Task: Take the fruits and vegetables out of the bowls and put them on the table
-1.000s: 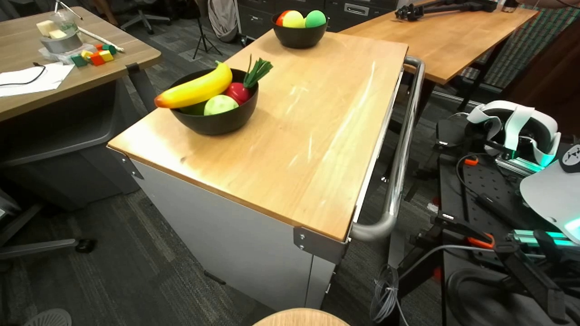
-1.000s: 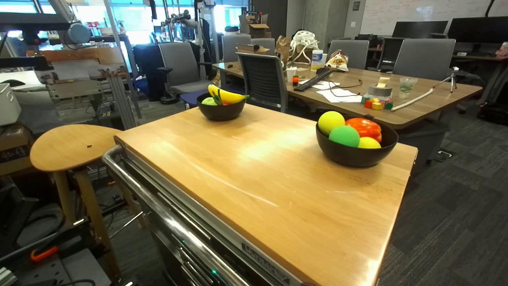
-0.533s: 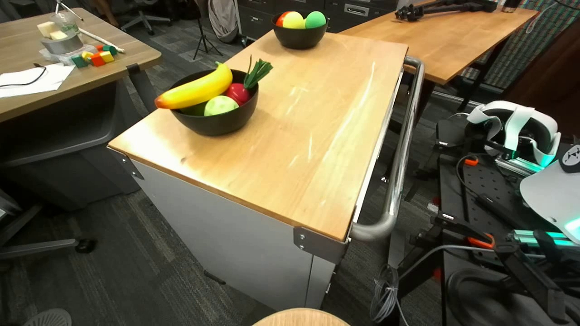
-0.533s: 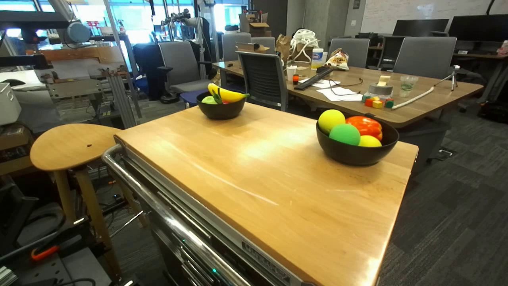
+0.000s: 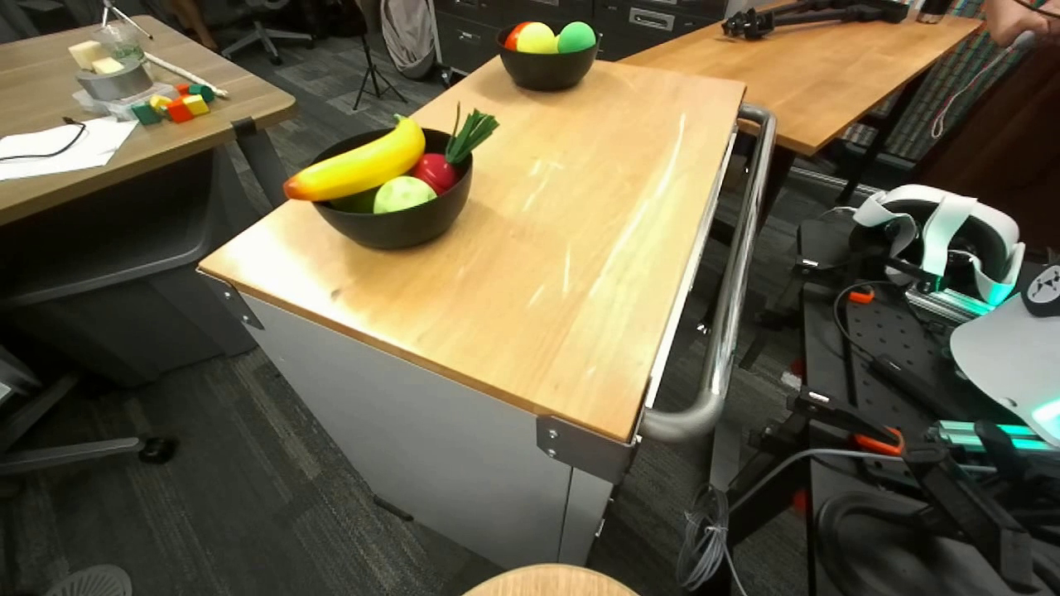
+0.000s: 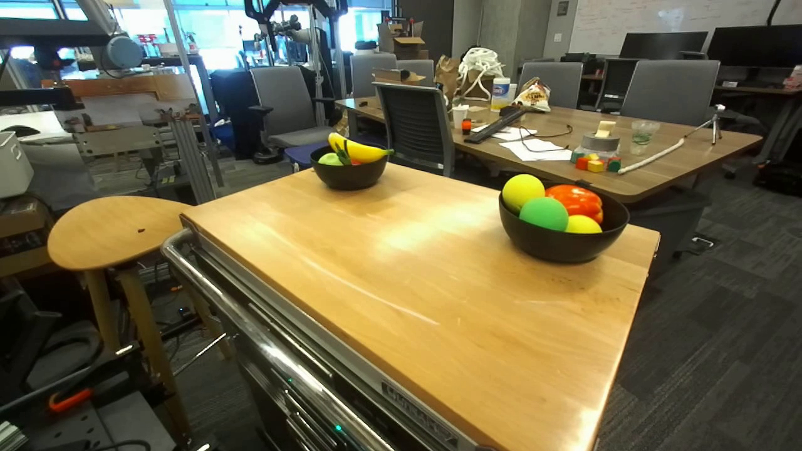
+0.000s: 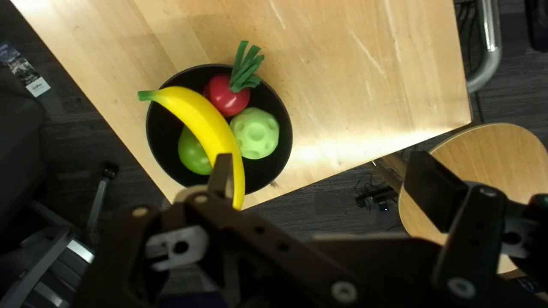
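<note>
Jaws wide apart, nothing held. Curved yellow banana [image 7: 209,123], dimpled pale-green ball [image 7: 255,134], round red veg [image 7: 226,99] w/ green leafy top [image 7: 245,70] in round black bowl [image 7: 261,172] on lt. wooden bench [image 7: 334,77].

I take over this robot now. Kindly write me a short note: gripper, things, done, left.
Gripper: open, holding nothing.
One black bowl: banana, red vegetable with green leaves, pale dimpled ball, green fruit.
Other black bowl, opposite end of the table: red pepper, green ball, two yellow pieces.
Done: no unloading visible.
Left: move all of these onto the table.
</note>
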`<state>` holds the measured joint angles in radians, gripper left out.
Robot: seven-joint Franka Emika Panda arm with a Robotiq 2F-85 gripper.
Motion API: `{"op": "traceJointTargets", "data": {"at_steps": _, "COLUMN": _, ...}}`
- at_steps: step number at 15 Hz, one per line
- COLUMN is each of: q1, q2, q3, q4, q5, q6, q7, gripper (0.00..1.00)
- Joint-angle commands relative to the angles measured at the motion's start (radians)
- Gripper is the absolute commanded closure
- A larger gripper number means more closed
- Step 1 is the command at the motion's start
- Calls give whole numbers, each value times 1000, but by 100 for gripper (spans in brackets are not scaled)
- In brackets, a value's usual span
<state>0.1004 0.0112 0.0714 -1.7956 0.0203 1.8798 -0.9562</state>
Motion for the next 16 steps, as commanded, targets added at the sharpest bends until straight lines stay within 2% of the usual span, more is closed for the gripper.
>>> {"op": "traceJointTargets", "data": {"at_steps": 1, "q1": -13, "q2": 92, "q3": 6, "q4": 40, "q5": 34, "q6": 105, "q7": -90, "gripper": 0}}
{"op": "traceJointTargets", "data": {"at_steps": 3, "q1": -19, "q2": 160, "q3": 12, "q4": 83, "q5": 53, "q6": 132, "q7": -75, "gripper": 0}}
{"op": "traceJointTargets", "data": {"at_steps": 4, "q1": -17, "q2": 99, "q3": 13, "q4": 18, "q5": 19, "q6": 111, "q7": -53, "gripper": 0}}
{"op": "traceJointTargets", "data": {"at_steps": 7, "q1": -21, "q2": 157, "q3": 18, "q4": 52, "q5": 27, "q6": 129, "q7": -52, "gripper": 0}}
{"op": "traceJointTargets", "data": {"at_steps": 10, "q1": -22, "q2": 162, "q3": 18, "q4": 65, "q5": 28, "q6": 129, "q7": -52, "gripper": 0}}
{"op": "traceJointTargets", "data": {"at_steps": 13, "q1": -32, "q2": 146, "q3": 26, "q4": -34, "q5": 46, "q6": 368, "q7": -139, "gripper": 0}}
{"op": "traceJointTargets", "data": {"at_steps": 16, "q1": -43, "q2": 170, "q3": 38, "q4": -92, "q5": 89, "q6": 527, "q7": -209, "gripper": 0}}
